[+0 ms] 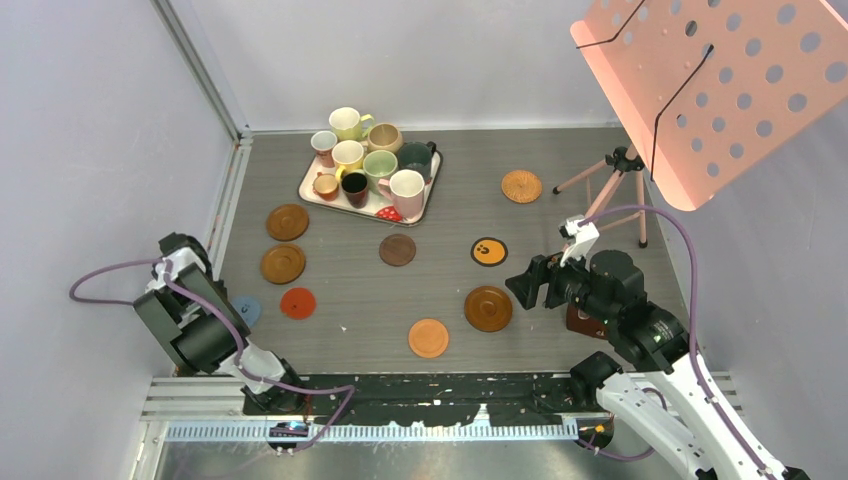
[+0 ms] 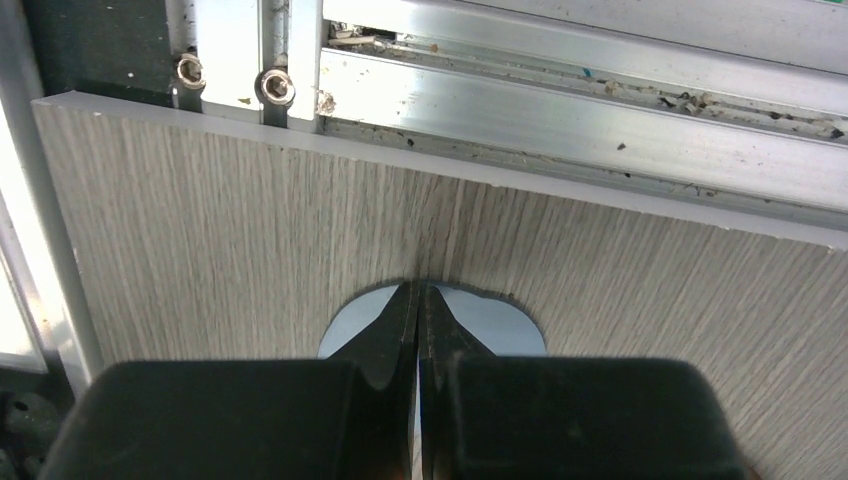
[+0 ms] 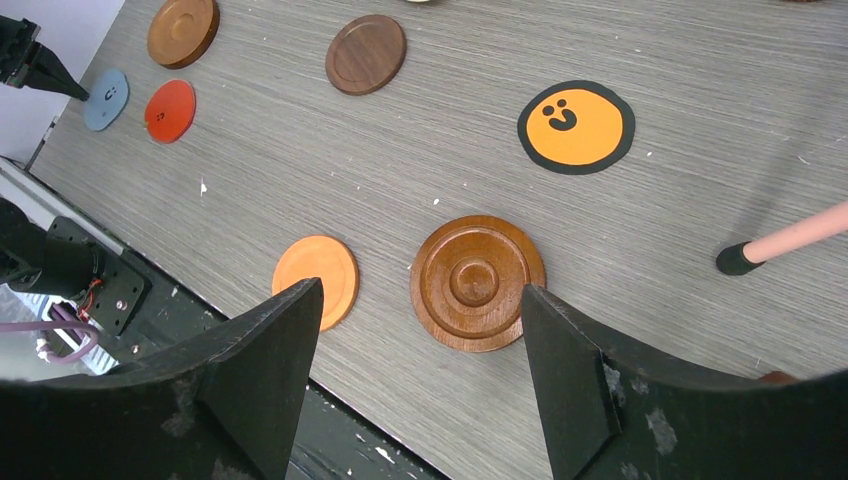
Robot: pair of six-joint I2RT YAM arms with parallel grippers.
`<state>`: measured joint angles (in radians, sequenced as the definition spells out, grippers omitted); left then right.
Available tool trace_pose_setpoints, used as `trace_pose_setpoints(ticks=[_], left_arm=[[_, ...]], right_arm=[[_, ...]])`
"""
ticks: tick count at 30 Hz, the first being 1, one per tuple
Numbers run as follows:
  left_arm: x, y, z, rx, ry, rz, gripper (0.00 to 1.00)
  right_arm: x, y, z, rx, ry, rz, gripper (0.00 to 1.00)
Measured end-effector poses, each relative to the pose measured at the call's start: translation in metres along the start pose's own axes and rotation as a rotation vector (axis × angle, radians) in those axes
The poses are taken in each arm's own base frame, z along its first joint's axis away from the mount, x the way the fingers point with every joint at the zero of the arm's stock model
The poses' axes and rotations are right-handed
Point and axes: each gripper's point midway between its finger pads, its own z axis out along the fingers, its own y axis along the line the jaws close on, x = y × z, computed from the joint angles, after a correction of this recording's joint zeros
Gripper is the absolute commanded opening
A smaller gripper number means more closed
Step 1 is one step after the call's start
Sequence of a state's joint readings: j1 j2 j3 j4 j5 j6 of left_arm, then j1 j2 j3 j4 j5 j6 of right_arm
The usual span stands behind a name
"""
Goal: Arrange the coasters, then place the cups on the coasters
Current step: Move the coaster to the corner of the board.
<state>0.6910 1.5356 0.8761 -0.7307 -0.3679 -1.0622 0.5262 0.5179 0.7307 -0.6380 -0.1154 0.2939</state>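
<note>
Several cups [image 1: 379, 166] crowd the white strawberry-printed tray [image 1: 312, 172] at the back. Coasters lie spread over the table: three brown wooden ones [image 1: 287, 222] [image 1: 283, 263], a red one [image 1: 298, 302], a dark brown one [image 1: 397, 249], a black one with an orange face [image 1: 488, 251], a woven one [image 1: 521, 186] and an orange one [image 1: 428, 338]. My left gripper [image 2: 420, 290] is shut, its tips over the left edge of the blue-grey coaster [image 2: 500, 320]. My right gripper [image 3: 420, 290] hangs open above the ringed brown coaster [image 3: 478, 283], with the orange coaster [image 3: 325, 275] to its left. It holds nothing.
A pink perforated board [image 1: 720, 80] overhangs the right rear on a tripod [image 1: 615, 175]. One tripod foot [image 3: 740, 258] stands to the right of the ringed coaster. An aluminium rail [image 2: 560, 120] runs just past the table edge by the left gripper. Grey walls close off three sides.
</note>
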Motion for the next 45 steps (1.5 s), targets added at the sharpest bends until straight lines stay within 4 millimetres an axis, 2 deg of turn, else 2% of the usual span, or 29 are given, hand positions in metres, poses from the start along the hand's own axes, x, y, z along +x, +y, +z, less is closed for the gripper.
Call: trace_pose_setpoints(ticks=[4, 21, 37, 45], left_arm=[[-0.001, -0.001, 0.006, 0.017, 0.046, -0.016, 0.0], [0.0, 0.001, 0.006, 0.012, 0.077, 0.034, 0.0], [0.031, 0.007, -0.007, -0.027, 0.094, 0.207, 0.0], [0.03, 0.014, -0.01, -0.043, 0.095, 0.282, 0.0]], right_arm=[[0.0, 0.0, 0.0, 0.0, 0.001, 0.0, 0.79], [0.002, -0.001, 0.003, 0.004, 0.016, 0.002, 0.79], [-0.007, 0.005, -0.01, -0.02, -0.054, 0.012, 0.79], [-0.01, 0.006, -0.014, -0.026, -0.071, 0.016, 0.79]])
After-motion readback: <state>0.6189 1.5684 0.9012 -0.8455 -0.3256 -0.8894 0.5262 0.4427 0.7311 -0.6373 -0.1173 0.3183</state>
